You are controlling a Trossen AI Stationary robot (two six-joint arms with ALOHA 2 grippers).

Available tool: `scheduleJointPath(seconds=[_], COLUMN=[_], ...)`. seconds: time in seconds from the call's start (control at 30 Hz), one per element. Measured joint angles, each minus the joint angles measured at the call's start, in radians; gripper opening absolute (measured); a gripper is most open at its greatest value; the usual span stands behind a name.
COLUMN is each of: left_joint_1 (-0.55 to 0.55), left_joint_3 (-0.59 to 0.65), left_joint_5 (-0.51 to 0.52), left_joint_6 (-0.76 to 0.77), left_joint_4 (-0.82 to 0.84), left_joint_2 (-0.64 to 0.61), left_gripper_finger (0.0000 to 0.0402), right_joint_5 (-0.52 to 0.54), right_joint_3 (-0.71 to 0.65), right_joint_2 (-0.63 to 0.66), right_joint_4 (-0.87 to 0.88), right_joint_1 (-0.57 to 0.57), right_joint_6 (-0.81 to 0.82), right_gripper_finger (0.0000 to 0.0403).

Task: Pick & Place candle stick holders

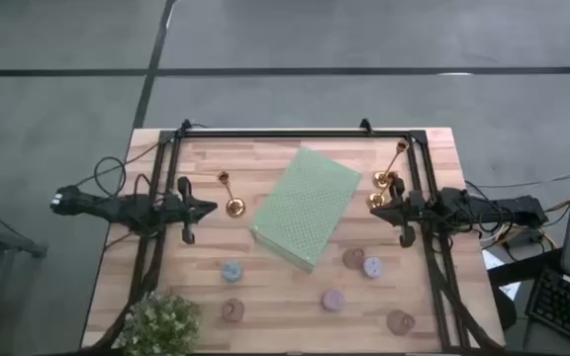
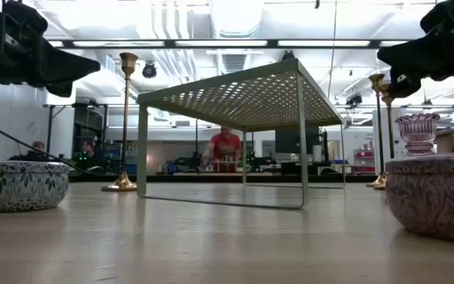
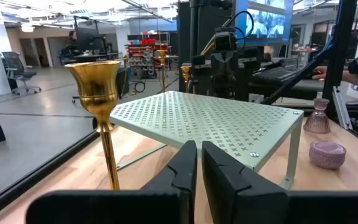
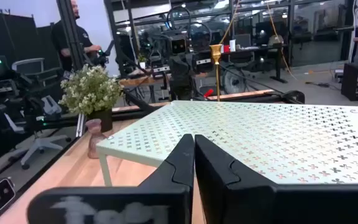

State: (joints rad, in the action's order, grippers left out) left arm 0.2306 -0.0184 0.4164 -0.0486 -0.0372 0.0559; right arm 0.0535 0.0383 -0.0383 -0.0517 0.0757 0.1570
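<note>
A slim gold candlestick (image 1: 230, 196) stands upright on its round base at the table's left, just off the tip of my left gripper (image 1: 211, 208), which is shut and empty; the left wrist view shows the candlestick's cup (image 3: 96, 81) beside my fingers (image 3: 199, 163). Two more gold candlesticks (image 1: 387, 180) stand at the right, close to my right gripper (image 1: 374, 210), which is shut and empty (image 4: 194, 155). Small squat holders sit on the near half of the table: pale blue (image 1: 232, 270), lilac (image 1: 372, 266), lilac (image 1: 332, 299) and several pinkish ones (image 1: 232, 310).
A pale-green perforated shelf (image 1: 305, 206) stands on thin legs in the table's middle, between the two grippers. A leafy plant (image 1: 161, 321) sits at the near left corner. A black frame (image 1: 295, 133) runs along the far edge and both sides. People show in the room behind.
</note>
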Motion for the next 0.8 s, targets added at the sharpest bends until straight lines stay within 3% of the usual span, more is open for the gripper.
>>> scheduleJointPath(seconds=[0.8], left_joint_1=[0.0], left_joint_3=[0.0], left_joint_5=[0.0], left_joint_6=[0.0], left_joint_4=[0.0], left_joint_2=[0.0], left_gripper_finger=[0.0028], right_joint_5=[0.0], right_joint_3=[0.0], right_joint_2=[0.001], right_joint_4=[0.0], right_joint_1=[0.0], right_joint_6=[0.0], right_gripper_finger=[0.0009])
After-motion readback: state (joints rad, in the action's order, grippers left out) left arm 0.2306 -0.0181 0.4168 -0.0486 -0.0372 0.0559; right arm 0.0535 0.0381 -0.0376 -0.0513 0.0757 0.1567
